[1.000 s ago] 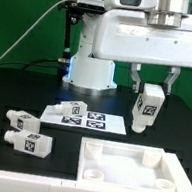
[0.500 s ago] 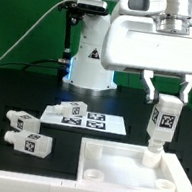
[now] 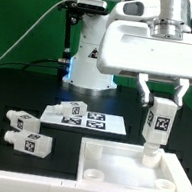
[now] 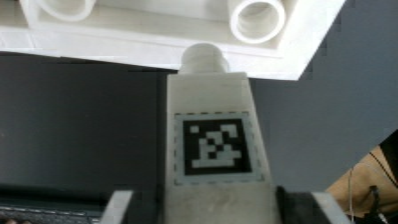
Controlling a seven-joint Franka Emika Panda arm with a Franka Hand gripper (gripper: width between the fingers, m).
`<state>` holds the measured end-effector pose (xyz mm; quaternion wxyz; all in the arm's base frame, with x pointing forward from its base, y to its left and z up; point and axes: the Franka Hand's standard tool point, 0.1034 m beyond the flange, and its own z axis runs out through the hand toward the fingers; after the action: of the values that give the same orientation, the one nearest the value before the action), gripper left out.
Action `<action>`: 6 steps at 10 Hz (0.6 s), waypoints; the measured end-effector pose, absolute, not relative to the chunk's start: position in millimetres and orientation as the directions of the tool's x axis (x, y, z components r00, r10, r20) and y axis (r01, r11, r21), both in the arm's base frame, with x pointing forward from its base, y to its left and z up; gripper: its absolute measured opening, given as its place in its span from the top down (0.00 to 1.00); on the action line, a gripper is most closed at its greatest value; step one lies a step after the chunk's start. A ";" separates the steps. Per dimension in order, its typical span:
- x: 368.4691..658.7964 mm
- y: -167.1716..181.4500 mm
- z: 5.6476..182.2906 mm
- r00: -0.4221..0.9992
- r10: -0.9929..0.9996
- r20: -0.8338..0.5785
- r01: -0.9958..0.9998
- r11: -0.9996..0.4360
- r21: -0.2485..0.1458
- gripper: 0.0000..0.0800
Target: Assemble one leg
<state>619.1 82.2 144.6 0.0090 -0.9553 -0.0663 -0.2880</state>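
Note:
My gripper [image 3: 161, 98] is shut on a white leg [image 3: 158, 123] with a black-and-white tag on its side. It holds the leg upright, narrower end down, just above the far right corner of the large white tray-like piece [image 3: 107, 167]. In the wrist view the leg [image 4: 217, 130] runs out from between my fingers [image 4: 128, 205], its rounded tip close to a round corner socket [image 4: 260, 20] of the tray piece. Whether the tip touches the tray I cannot tell.
Two more tagged legs [image 3: 29, 134] lie at the exterior view's left on the black table. A further leg [image 3: 74, 108] lies on the marker board [image 3: 102, 122]. The robot's base [image 3: 91, 63] stands behind, before a green backdrop.
The gripper has carried the leg toward the exterior view's right and turned it from tilted to upright over the tray's far right corner. In the last half second it shifted slightly left.

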 end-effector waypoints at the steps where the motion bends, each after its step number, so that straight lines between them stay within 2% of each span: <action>1: 620.1 87.9 140.5 0.828 0.120 0.547 0.135 -0.991 0.014 0.64; 3: 625.8 104.3 139.4 0.839 0.106 0.533 0.133 -0.991 -0.012 0.64; 6: 626.3 108.9 122.4 0.847 0.115 0.520 0.140 -0.990 -0.009 0.64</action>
<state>626.3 108.9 122.4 0.0235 -0.9606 -0.0665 -0.2688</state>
